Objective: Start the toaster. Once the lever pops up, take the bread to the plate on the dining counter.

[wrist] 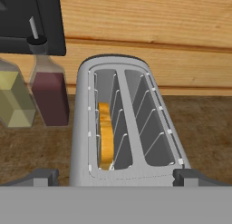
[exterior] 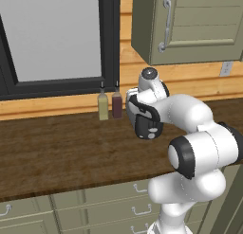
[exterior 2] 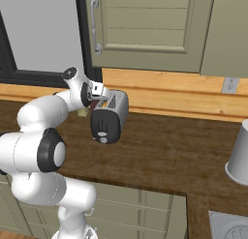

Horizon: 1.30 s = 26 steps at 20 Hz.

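Gripper (wrist: 116, 177): spread wide at bottom of hand view, holding nothing
Toaster (wrist: 122, 128): centre frame, just beyond the tips
Bread (wrist: 105, 136): sunk in left slot
Bottles (wrist: 31, 89): upper left
Progress: likely lever unpressed; toasting, carry to plate all remain

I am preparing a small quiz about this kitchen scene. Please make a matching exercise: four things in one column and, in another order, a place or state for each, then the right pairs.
Things:
1. bread
2. dark red bottle
3. gripper
4. grey cup

Places or states:
A. open, above the toaster
B. upside down on the worktop, far from the toaster
C. standing in one toaster slot
D. beside the yellow bottle, near the window frame

Pairs: 1-C, 2-D, 3-A, 4-B
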Tool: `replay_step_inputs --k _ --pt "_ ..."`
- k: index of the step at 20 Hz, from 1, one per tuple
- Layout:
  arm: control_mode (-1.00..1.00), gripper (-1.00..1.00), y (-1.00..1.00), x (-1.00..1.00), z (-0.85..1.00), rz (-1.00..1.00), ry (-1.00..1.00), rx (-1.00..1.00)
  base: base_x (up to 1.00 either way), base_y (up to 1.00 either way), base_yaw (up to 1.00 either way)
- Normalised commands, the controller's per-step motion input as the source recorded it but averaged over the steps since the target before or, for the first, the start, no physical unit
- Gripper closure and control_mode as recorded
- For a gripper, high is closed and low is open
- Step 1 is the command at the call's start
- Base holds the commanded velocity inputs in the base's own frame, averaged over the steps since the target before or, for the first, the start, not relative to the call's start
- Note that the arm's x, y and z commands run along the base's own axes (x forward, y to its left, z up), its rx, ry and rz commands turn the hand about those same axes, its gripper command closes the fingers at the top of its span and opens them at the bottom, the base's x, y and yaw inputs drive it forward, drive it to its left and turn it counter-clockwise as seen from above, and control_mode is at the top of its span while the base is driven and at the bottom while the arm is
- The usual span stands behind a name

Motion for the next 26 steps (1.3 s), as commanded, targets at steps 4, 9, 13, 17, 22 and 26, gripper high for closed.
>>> replay_step_inputs --k 4,9,13,17,22,26 --pt "-1.0 -1.0 0.0 0.0 0.0 0.0 0.0 0.0 0.0 0.0 0.0" --pt "-1.0 -1.0 0.0 0.0 0.0 0.0 0.0 0.0 0.0 0.0 0.0" --pt "-1.0 -1.0 0.0 0.0 0.0 0.0 0.0 0.0 0.0 0.0 0.0" --pt "-1.0 -1.0 0.0 0.0 0.0 0.0 0.0 0.0 0.0 0.0 0.0" --pt "-1.0 -1.0 0.0 0.0 0.0 0.0 0.0 0.0 0.0 0.0 0.0" --pt "-1.0 -1.0 0.0 0.0 0.0 0.0 0.0 0.0 0.0 0.0 0.0"
